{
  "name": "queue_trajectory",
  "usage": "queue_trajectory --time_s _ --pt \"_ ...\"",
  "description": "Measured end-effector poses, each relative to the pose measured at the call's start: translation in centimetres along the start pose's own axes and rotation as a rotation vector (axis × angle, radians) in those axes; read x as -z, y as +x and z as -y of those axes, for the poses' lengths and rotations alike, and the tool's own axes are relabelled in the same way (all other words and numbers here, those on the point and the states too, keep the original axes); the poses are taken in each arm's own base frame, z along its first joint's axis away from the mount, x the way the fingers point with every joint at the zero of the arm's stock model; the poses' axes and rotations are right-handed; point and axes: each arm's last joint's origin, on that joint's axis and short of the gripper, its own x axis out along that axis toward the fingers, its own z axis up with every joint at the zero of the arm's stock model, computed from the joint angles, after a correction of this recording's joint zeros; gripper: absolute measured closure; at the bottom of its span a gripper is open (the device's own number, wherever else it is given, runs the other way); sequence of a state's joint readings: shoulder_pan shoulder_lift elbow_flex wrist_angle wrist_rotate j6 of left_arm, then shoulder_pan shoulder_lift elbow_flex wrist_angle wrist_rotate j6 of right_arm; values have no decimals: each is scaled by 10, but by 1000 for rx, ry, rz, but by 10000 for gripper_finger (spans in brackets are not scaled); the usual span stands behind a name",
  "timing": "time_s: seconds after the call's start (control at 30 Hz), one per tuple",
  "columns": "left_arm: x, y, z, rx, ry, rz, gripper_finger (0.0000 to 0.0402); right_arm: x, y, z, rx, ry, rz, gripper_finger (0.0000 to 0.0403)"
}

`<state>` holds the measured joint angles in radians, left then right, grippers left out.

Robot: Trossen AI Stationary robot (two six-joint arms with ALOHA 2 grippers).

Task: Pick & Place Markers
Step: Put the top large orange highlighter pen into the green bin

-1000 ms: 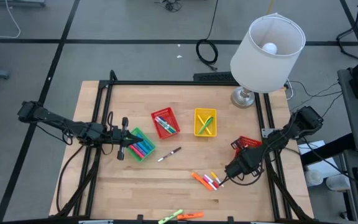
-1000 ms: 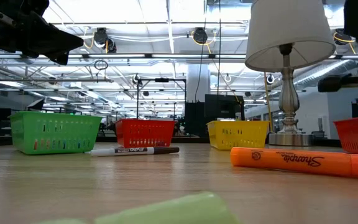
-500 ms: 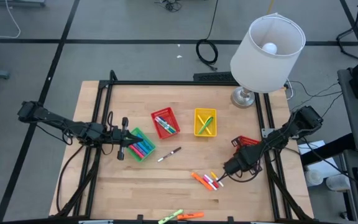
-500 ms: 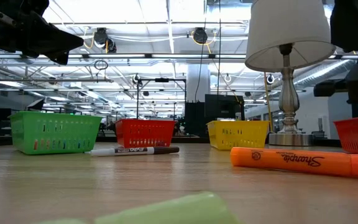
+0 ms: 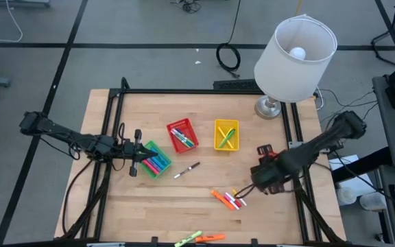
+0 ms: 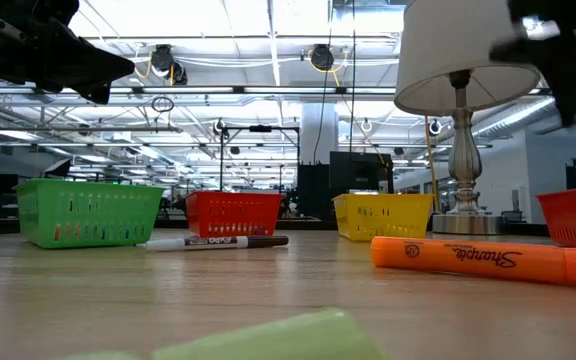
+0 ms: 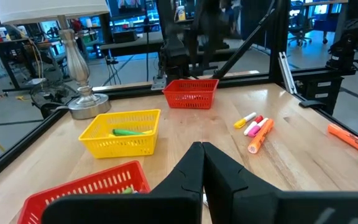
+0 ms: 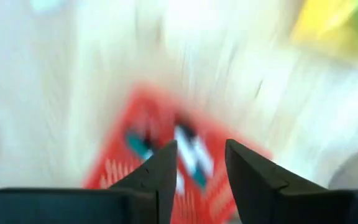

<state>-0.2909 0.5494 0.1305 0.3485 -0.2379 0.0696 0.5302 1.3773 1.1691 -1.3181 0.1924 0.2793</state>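
Several markers (image 5: 228, 199) lie loose on the wood near the table's right front, and a dark-capped white one (image 5: 187, 169) lies at the middle. More markers sit in the green basket (image 5: 156, 159), the middle red basket (image 5: 182, 134) and the yellow basket (image 5: 226, 134). My right gripper (image 5: 254, 184) hangs open above the table, just right of the loose markers, pointing down. In the right wrist view nothing is between its fingers (image 8: 160, 174), and a red basket shows blurred below them. My left gripper (image 5: 137, 145) is shut and held level beside the green basket.
A lamp (image 5: 290, 58) stands at the far right corner. A second red basket (image 5: 271, 155) sits by the right edge, partly under my right arm. More markers (image 5: 199, 237) lie at the near edge. A black frame rail (image 5: 204, 91) borders the table.
My right gripper has risen from the red basket by the right edge and drawn a little toward the table's far right, rolling as it went. The markers lie where they were. In the low view the right arm's dark shape has climbed to the top of the picture.
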Motion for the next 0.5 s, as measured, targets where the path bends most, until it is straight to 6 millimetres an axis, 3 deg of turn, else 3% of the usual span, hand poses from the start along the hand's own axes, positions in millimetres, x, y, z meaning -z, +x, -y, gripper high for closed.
queue_trajectory --time_s 0.13,0.27,0.37,0.5 --pt "0 0 0 0 1 -2 396 4 -49 -5 -26 21 512 298" --pt "1 0 0 0 1 -5 396 33 -82 -7 -74 -32 996 327" --pt "1 0 0 1 1 -6 396 60 -85 0 -120 -20 1249 358" --pt "1 0 0 0 -3 -6 396 89 -63 9 -173 9 1385 396"
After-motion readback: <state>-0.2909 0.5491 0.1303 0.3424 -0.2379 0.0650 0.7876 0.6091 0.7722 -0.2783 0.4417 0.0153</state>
